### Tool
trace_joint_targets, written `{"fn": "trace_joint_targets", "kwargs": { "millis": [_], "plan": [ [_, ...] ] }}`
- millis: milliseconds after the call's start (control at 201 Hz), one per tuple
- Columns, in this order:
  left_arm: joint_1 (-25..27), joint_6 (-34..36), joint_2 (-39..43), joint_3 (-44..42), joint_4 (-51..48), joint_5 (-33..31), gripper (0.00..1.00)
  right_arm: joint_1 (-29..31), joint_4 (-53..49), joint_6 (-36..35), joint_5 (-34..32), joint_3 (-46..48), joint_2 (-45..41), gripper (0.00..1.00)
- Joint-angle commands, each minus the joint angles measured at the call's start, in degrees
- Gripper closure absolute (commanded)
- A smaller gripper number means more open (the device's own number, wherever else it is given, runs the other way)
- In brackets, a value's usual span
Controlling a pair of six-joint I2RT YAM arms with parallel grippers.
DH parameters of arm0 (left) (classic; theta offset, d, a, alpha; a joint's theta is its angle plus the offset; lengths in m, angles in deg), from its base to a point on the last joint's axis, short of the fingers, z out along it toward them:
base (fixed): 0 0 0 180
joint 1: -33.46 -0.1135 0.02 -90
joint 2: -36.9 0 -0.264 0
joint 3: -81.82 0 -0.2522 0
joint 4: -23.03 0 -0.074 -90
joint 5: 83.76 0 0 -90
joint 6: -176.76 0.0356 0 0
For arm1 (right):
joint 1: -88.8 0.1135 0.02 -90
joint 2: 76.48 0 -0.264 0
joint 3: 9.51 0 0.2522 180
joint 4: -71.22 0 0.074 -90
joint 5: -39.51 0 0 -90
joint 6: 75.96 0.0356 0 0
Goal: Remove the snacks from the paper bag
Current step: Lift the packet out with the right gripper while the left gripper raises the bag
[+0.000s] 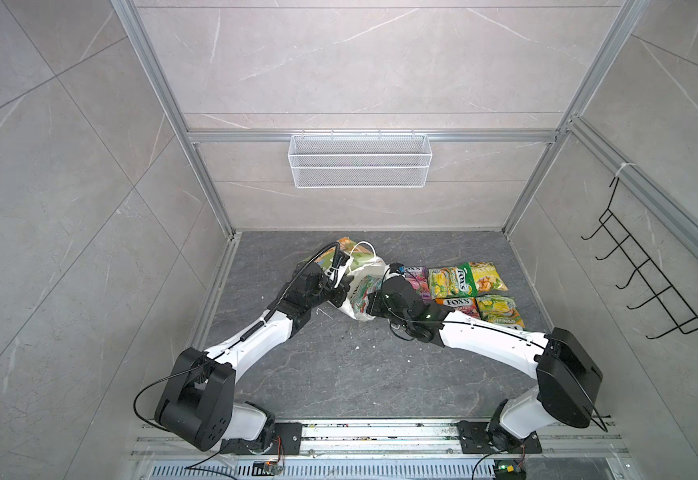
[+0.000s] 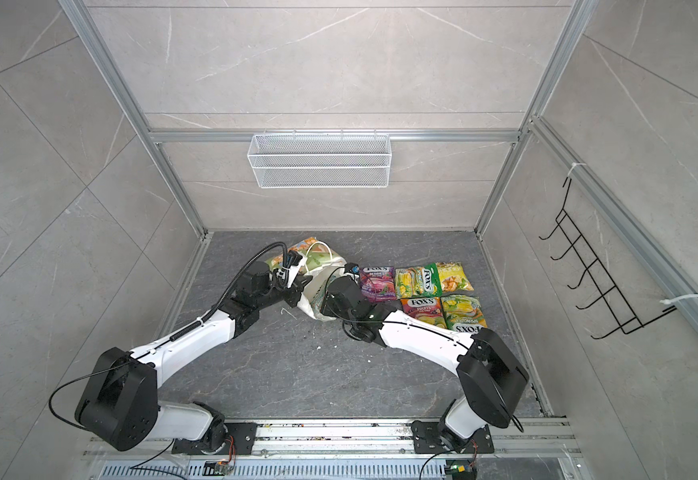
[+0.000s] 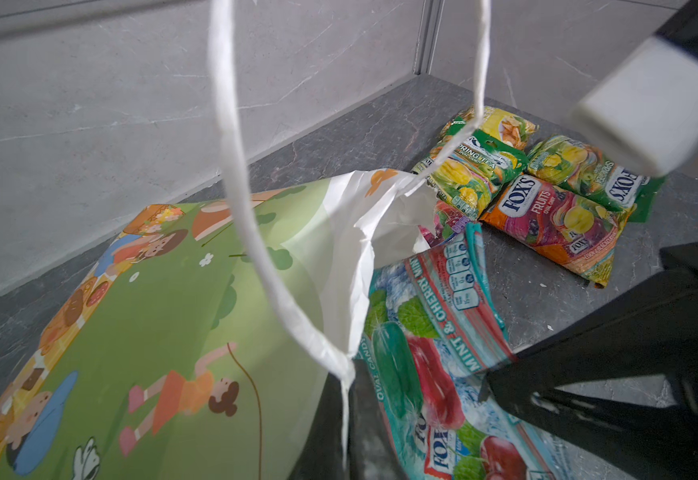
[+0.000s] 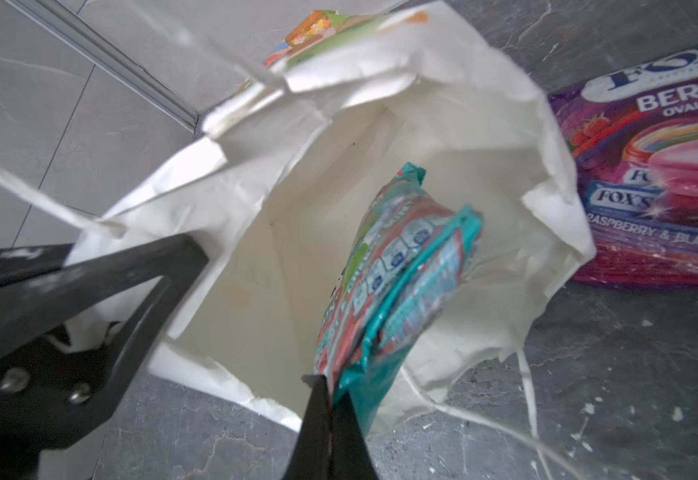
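Pale grey, white-veined wall panels (image 1: pixel 360 62) are enclosing a dark grey stone-look counter (image 1: pixel 339 374), with aluminium frame posts (image 1: pixel 208 187) running up the corners. Well beyond the left end effector (image 1: pixel 344 291), a white wire mesh basket (image 1: pixel 360 160) is hanging on the back rail (image 1: pixel 256 136). Well out to the side of the right end effector (image 1: pixel 370 306), a black wire hook rack (image 1: pixel 649 261) is hanging. White specks (image 1: pixel 355 348) are dotting the counter near both end effectors. Soft, even light is falling throughout.
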Motion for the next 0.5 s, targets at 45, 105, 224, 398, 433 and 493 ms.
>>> {"fn": "trace_joint_targets", "kwargs": {
  "millis": [45, 105, 224, 398, 433, 493],
  "plan": [
    [0.04, -2.02, -0.08, 3.93, -1.47, -3.0, 1.0, -0.04, -2.66, -4.92, 3.02, -4.72, -2.79, 1.0],
    [-0.01, -2.16, 0.0, 4.18, -1.95, -3.67, 1.0, -0.21, -3.18, -5.52, 3.72, -5.38, -3.22, 1.0],
    [0.04, -2.71, 0.18, 4.82, -2.8, -4.74, 1.0, -0.63, -4.87, -6.71, 4.21, -6.87, -3.96, 1.0],
    [-0.03, -4.09, 0.01, 7.49, -6.99, -8.05, 1.0, -2.2, -7.77, -8.77, 7.05, -9.85, -6.02, 1.0],
    [0.0, -4.4, 0.01, 8.12, -7.85, -8.6, 1.0, -2.61, -8.26, -9.44, 7.95, -10.53, -6.46, 1.0],
    [0.02, -5.24, -0.04, 9.14, -9.25, -10.02, 1.0, -3.4, -8.93, -11.39, 10.51, -11.77, -7.11, 1.0]
  ]
}}
